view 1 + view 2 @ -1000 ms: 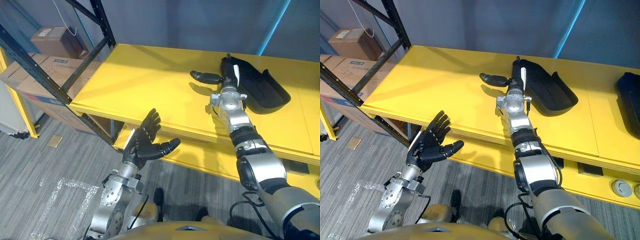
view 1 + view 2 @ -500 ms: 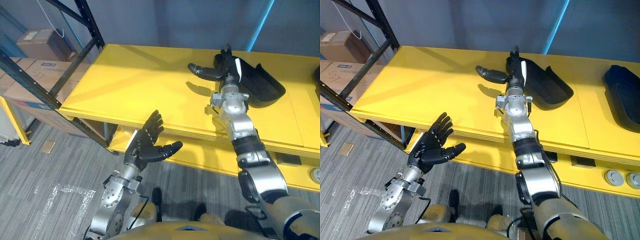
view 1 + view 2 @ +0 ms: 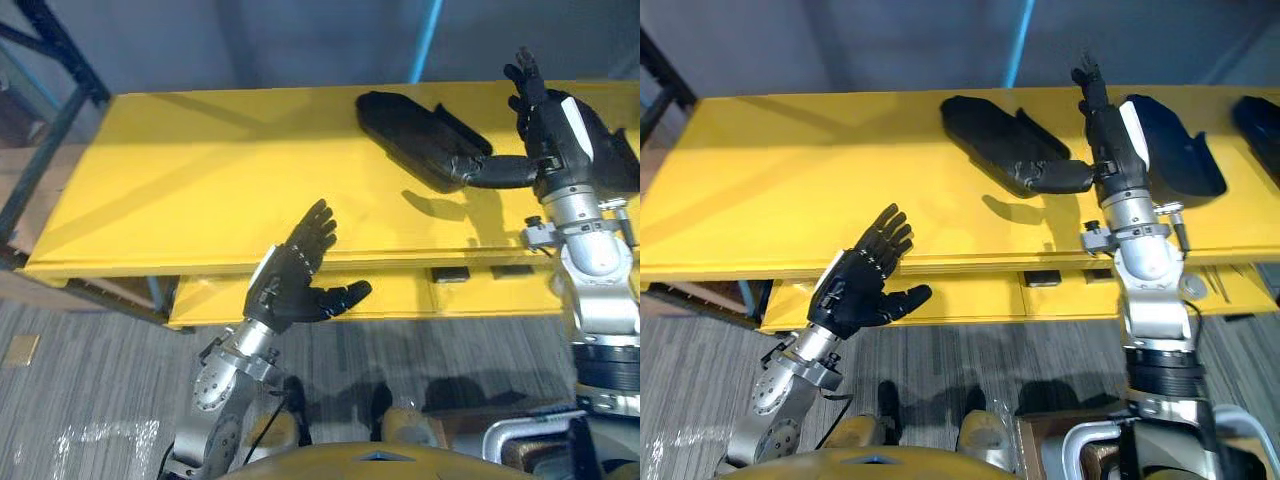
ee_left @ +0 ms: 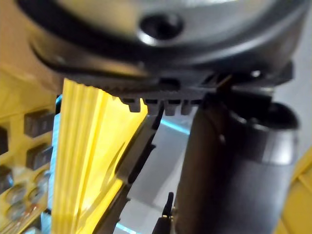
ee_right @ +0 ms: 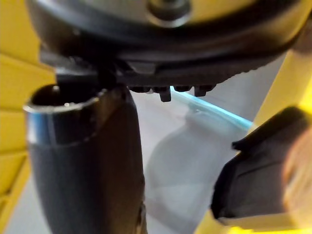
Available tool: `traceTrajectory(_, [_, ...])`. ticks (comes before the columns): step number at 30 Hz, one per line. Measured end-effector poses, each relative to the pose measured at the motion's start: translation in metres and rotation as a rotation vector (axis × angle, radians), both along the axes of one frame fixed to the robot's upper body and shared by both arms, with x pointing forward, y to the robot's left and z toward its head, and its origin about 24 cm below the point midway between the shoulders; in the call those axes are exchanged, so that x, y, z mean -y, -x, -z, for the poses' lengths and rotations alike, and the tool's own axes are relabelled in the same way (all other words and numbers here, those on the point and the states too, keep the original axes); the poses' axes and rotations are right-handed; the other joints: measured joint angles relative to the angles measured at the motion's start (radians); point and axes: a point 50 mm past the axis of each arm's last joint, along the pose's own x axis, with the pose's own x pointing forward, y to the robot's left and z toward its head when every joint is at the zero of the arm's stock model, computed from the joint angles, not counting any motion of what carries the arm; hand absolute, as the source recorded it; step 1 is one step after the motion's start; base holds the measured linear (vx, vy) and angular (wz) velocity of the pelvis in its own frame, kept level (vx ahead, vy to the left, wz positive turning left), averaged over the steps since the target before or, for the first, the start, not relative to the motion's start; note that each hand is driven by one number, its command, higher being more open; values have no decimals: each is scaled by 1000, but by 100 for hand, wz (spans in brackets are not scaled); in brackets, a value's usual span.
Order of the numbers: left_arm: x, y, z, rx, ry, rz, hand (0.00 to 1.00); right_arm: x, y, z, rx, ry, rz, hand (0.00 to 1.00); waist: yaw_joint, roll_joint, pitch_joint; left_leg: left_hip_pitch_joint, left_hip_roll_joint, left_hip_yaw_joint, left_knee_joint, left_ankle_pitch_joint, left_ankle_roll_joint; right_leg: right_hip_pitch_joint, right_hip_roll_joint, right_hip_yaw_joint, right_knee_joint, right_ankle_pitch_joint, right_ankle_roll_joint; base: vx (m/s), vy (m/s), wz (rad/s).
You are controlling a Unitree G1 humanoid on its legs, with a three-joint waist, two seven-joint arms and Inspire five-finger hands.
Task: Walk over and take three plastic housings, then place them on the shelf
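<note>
Three black plastic housings lie on the yellow shelf top [image 3: 200,180]. One long housing [image 3: 405,130] lies left of my right hand [image 3: 545,120]. A second housing [image 3: 1185,150] lies just right of that hand, and a third [image 3: 1262,118] sits at the far right edge. My right hand stands upright and open over the shelf, its fingers straight. Its thumb points at the near end of the long housing; whether it touches is unclear. My left hand [image 3: 295,280] hovers open and empty in front of the shelf's front edge. The right wrist view shows a housing [image 5: 253,185] past the thumb.
A lower yellow tier [image 3: 400,295] with dark slots runs under the shelf's front edge. A dark rack post [image 3: 45,45] stands at the far left. The left half of the shelf top is bare. Grey floor lies below.
The whole view has swung to the right, so the camera moved. My right hand, earlier at the left edge of one housing, now stands between two. The left hand keeps its open pose.
</note>
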Motion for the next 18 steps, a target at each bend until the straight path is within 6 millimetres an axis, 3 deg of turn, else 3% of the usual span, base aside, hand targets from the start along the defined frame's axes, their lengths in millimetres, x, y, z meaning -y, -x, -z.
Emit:
traceTrajectory(6, [23, 6, 16, -71, -17, 102, 100, 8, -12, -15, -69, 410, 52, 100, -23, -3, 1, -4, 4, 25, 45, -31, 4, 0, -2, 25, -3, 2, 4, 26, 17, -13])
traceTrajectory(12, [24, 10, 18, -71, -37, 123, 100, 10, -20, -24, -124, 625, 20, 100, -19, -6, 2, -52, 7, 12, 96, -47, 10, -19, -6, 21, -3, 9, 13, -13, 15, 7])
traceTrajectory(18, [20, 9, 18, -72, -47, 105, 100, 7, -25, -24, -167, 710, -34, 100, -19, -16, 8, -74, 8, 5, 133, -67, 10, -25, -9, 19, 2, 10, 14, -20, 13, 2])
